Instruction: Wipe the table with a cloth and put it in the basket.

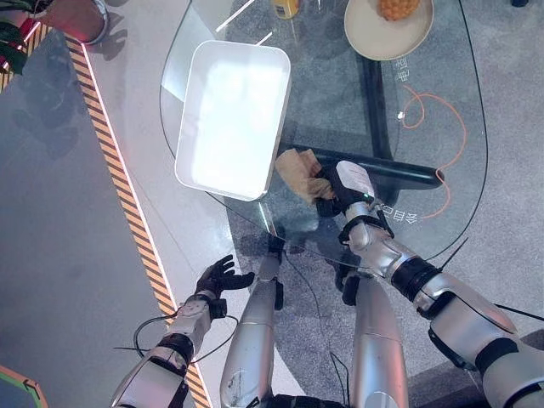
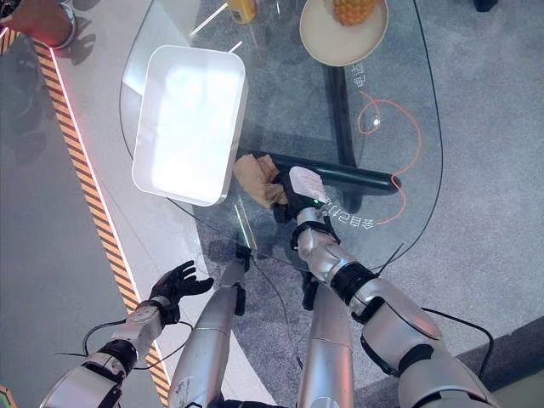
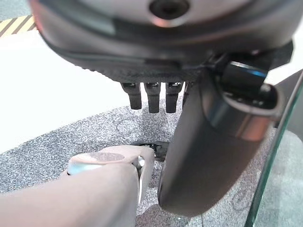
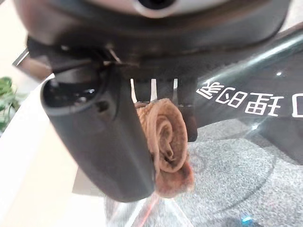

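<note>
The right hand [image 1: 344, 189] rests on the glass bench [image 1: 340, 93], its fingers [image 4: 187, 120] and thumb curled tight around a crumpled tan cloth [image 1: 300, 172]. The cloth bunches out beyond the fingers, toward the white rectangular basket [image 1: 231, 116] just beside it. The left hand [image 1: 219, 277] hangs off the bench, fingers [image 3: 153, 97] loosely spread, holding nothing.

One cloth [image 1: 299, 170], one basket [image 1: 231, 119], one plate [image 1: 387, 34]
</note>
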Controlling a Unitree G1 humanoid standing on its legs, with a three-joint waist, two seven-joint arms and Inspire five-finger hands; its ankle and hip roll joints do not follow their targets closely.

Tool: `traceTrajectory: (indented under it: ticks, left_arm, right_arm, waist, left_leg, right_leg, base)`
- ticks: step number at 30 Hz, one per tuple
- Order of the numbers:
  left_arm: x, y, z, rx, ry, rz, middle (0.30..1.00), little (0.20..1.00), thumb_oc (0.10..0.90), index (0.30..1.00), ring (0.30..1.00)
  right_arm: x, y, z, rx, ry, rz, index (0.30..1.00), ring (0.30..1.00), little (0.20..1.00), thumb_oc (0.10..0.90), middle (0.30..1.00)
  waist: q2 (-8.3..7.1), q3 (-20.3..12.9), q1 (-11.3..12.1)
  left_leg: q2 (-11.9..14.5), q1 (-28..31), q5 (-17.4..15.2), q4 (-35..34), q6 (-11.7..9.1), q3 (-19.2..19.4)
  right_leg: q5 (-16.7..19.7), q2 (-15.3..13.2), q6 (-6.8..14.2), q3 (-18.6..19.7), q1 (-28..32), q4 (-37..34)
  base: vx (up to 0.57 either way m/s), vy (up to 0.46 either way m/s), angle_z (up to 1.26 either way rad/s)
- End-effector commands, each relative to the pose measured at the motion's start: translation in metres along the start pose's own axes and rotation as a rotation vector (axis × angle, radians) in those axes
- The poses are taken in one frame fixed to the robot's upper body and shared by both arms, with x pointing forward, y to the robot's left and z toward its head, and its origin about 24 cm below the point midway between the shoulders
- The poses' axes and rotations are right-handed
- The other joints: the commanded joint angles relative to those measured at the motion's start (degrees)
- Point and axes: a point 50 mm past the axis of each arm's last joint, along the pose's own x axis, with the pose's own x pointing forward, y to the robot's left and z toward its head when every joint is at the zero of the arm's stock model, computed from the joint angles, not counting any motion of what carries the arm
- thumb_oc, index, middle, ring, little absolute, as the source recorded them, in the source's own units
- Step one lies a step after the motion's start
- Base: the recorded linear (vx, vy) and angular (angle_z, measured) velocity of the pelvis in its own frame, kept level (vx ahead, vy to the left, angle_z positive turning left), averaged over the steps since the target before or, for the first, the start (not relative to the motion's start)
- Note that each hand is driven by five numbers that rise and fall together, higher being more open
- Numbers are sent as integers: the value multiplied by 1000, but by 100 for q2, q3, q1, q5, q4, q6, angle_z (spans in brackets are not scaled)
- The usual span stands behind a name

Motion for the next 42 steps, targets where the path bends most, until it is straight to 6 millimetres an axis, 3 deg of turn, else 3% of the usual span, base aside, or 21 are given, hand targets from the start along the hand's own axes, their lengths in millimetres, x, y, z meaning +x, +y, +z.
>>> traceTrajectory:
  ticks: [1, 10, 12, 23, 30, 42]
  left_arm:
    - [-2, 16, -9, 10, 36, 53, 900, 900, 800, 900, 900]
    - [-3, 24, -4, 6, 27, 63, 900, 900, 800, 900, 900]
    - [-3, 27, -5, 8, 26, 69, 900, 900, 800, 900, 900]
    - [-7, 50, -2, 7, 22, 103, 900, 900, 800, 900, 900]
    - [-8, 63, 3, 7, 21, 120, 900, 900, 800, 900, 900]
    - [-10, 78, 12, 6, 15, 138, 900, 900, 800, 900, 900]
  right_arm:
    - [26, -105, -34, 29, 191, -507, 300, 300, 200, 100, 300]
    - [12, -136, -85, 6, 354, -688, 300, 300, 200, 100, 300]
    - [3, -143, -105, 3, 426, -732, 300, 300, 200, 100, 300]
    - [-41, -160, -173, -6, 687, -862, 300, 300, 200, 100, 300]
    - [-60, -167, -194, 19, 780, -910, 300, 300, 200, 100, 300]
    - [-65, -172, -199, 47, 813, -937, 300, 300, 200, 100, 300]
  waist:
    - [-78, -101, -47]
    - [-103, -101, -57]
    - [-119, -101, -62]
    - [-210, -101, -86]
    - [-274, -101, -116]
    - [-350, -101, -145]
  left_leg:
    - [-436, -101, -889, 956, 483, 505]
    - [-421, -248, -993, 1121, 568, 460]
    - [-427, -270, -1013, 1135, 595, 439]
    - [-388, -384, -1089, 1234, 657, 374]
    - [-344, -391, -1114, 1245, 652, 359]
    - [-313, -335, -1123, 1172, 626, 348]
  right_leg:
    - [990, 170, 391, 12, 47, -1235]
    - [975, 202, 391, 35, -72, -1143]
    - [970, 222, 385, 38, -76, -1150]
    - [970, 294, 421, 65, -138, -1089]
    - [989, 321, 470, 87, -128, -1108]
    - [1002, 347, 511, 96, -70, -1183]
  base:
    - [0, 0, 0]
    - [-3, -18, 7]
    - [-8, -38, 5]
    - [3, -27, 3]
    - [0, 0, 0]
    - [-3, -7, -4]
